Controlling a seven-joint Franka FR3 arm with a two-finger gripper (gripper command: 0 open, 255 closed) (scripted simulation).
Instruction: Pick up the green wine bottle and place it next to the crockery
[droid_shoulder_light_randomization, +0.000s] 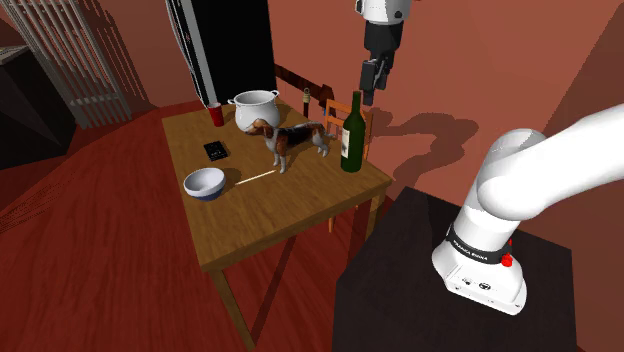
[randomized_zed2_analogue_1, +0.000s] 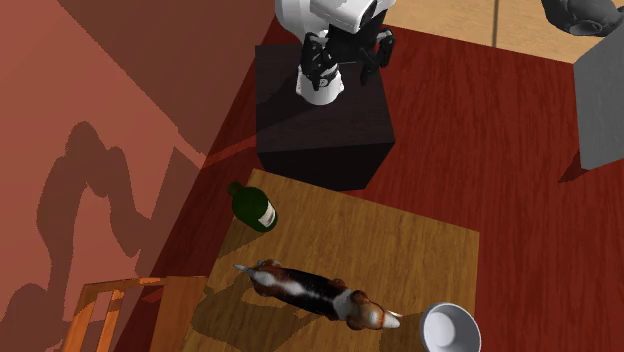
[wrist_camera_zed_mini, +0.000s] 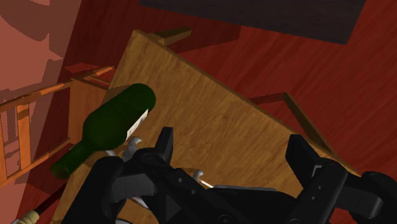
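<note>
The gripper (droid_shoulder_light_randomization: 370, 92) hangs in the air above the table (droid_shoulder_light_randomization: 290, 205), high up and off to the side of the green wine bottle (droid_shoulder_light_randomization: 351, 135). In the wrist view its black fingers (wrist_camera_zed_mini: 164, 145) are spread wide with bare tabletop between them, nothing in their grasp. The bottle sits off to the side of one finger, outside the gap and not touched.

The bottle stands upright at the table's corner on the shoulder view's right, close to the edge, with a wooden chair (randomized_zed2_analogue_1: 120, 312) just beyond. It carries a pale label on its side, and no writing on it can be read.

A brown, black and white dog figure (droid_shoulder_light_randomization: 295, 140) stands between the bottle and the white lidded pot (droid_shoulder_light_randomization: 254, 108). A red cup (droid_shoulder_light_randomization: 214, 116) is beside the pot, a white bowl (droid_shoulder_light_randomization: 204, 184) nearer the front.

There's a line of light lettering on the arm's base (droid_shoulder_light_randomization: 478, 262), reading FRANKA EMIKA.
</note>
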